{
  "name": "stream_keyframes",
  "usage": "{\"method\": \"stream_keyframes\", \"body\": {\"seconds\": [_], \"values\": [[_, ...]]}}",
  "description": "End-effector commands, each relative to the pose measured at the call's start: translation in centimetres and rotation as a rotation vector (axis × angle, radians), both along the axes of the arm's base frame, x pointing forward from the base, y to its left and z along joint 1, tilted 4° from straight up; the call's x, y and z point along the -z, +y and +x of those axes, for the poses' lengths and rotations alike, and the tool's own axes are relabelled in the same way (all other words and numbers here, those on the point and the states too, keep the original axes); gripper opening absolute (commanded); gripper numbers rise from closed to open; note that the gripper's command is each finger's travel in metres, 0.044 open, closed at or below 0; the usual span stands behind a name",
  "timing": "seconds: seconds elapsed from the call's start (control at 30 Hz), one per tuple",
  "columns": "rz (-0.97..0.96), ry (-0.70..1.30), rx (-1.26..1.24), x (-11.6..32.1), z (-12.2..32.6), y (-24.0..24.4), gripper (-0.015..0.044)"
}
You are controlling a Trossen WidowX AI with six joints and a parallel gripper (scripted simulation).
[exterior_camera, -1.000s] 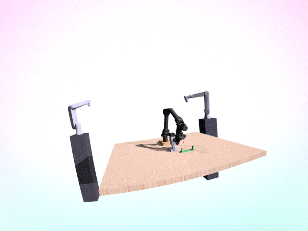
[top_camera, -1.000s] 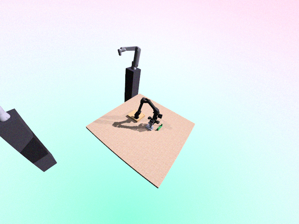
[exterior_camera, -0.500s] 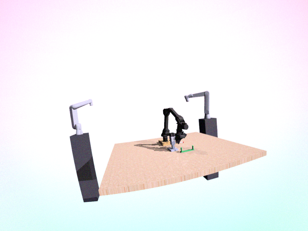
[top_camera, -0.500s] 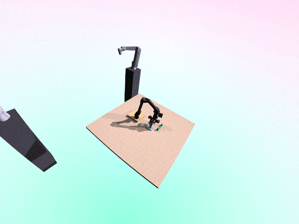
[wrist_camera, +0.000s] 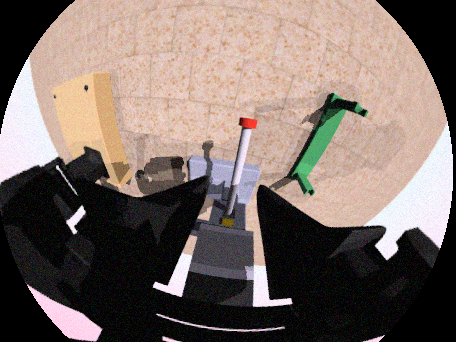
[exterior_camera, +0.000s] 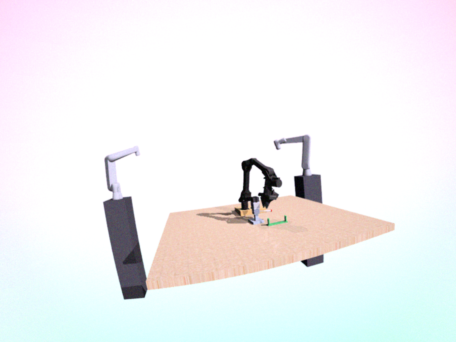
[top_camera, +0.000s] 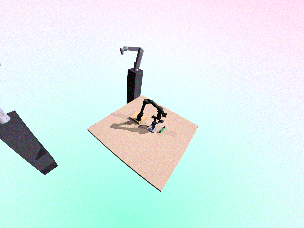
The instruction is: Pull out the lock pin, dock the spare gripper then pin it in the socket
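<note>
In the wrist view, left to right: the wooden base block (top_camera: 134, 118) (exterior_camera: 241, 212) (wrist_camera: 80, 122); then the gripper (top_camera: 157, 119) (exterior_camera: 265, 206) (wrist_camera: 234, 185), jaws spread (nothing pinched); between its fingertips, the red-capped lock pin (exterior_camera: 266, 210) (wrist_camera: 240, 165), projecting from the grey mount (top_camera: 151, 129) (exterior_camera: 255, 221) (wrist_camera: 200, 167); finally the green cradle (top_camera: 162, 129) (exterior_camera: 277, 223) (wrist_camera: 320, 143).
</note>
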State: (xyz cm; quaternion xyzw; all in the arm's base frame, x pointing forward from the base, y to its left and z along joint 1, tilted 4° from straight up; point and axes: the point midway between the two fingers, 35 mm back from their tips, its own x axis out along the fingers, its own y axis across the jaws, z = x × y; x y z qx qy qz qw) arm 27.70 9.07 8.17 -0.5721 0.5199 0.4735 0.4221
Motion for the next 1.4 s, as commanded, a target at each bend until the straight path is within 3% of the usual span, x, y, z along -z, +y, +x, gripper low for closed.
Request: {"method": "stream_keyframes", "body": {"seconds": [0.0,0.53,0.83,1.37], "values": [[0.001,0.0,0.0,-0.8,0.0,0.6,0.02],[-0.006,0.004,-0.005,-4.3,-0.3,2.7,0.02],[-0.008,0.004,-0.006,-3.7,-0.2,2.2,0.0436],[-0.008,0.004,-0.006,-3.7,-0.2,2.2,0.044]]}}
